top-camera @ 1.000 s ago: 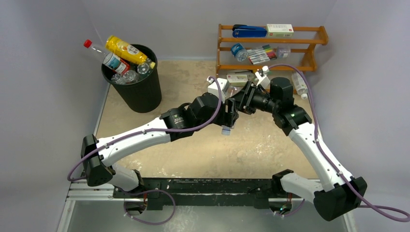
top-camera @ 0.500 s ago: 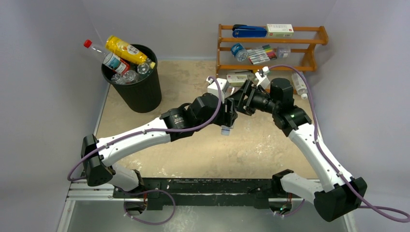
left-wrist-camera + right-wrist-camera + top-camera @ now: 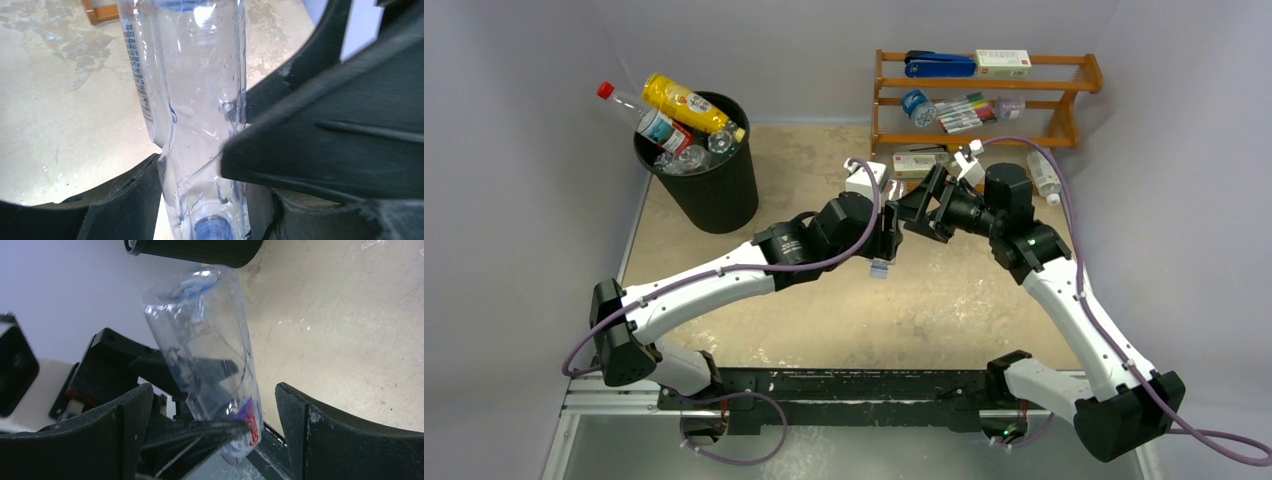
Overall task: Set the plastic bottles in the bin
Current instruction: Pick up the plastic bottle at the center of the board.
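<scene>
A clear plastic bottle (image 3: 195,90) with a blue cap is pinched between the fingers of my left gripper (image 3: 200,175), cap end low; in the top view its cap (image 3: 879,268) pokes out below the left gripper (image 3: 887,236). My right gripper (image 3: 212,390) stands open around the same bottle (image 3: 205,350), its fingers clear of it on both sides. The black bin (image 3: 714,195) stands at the far left, holding a yellow bottle (image 3: 686,102), a red-capped one (image 3: 639,115) and more clear ones. Another clear bottle (image 3: 1044,175) lies at the right end of the rack's bottom shelf.
An orange wooden rack (image 3: 984,95) at the back right holds markers, boxes and a blue-capped bottle (image 3: 916,105). A small box (image 3: 919,160) lies on its bottom shelf. Both wrists meet mid-table, close together. Grey walls close in the sides.
My right gripper has opened wide off the bottle and drawn back slightly. My left gripper has tightened on the bottle and carried it a little to the left.
</scene>
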You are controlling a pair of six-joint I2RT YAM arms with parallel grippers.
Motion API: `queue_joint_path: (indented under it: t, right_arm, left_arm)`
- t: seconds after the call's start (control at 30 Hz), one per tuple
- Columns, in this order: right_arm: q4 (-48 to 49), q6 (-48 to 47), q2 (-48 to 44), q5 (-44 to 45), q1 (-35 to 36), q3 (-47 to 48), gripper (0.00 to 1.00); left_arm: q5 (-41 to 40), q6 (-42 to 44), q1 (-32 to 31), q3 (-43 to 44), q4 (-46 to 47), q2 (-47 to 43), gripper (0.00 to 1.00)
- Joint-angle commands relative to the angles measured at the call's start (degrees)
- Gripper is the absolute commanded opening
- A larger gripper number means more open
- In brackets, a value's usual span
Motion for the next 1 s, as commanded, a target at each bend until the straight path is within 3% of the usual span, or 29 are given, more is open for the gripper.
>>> queue_joint_path:
  t: [0.0,0.97]
  right_arm:
    - [-1.0,-0.6,-3.9,-3.0,0.5,0.8,0.95]
    - [-6.2,-4.9,-5.7,-1.6,0.5,-3.9,0.98]
  left_arm:
    - [-2.9,-0.6,2.1,0.4,0.8,-3.1,0.46]
    - [-5.3,0.0,8.7,-6.4,-2.2,-15.0,0.48]
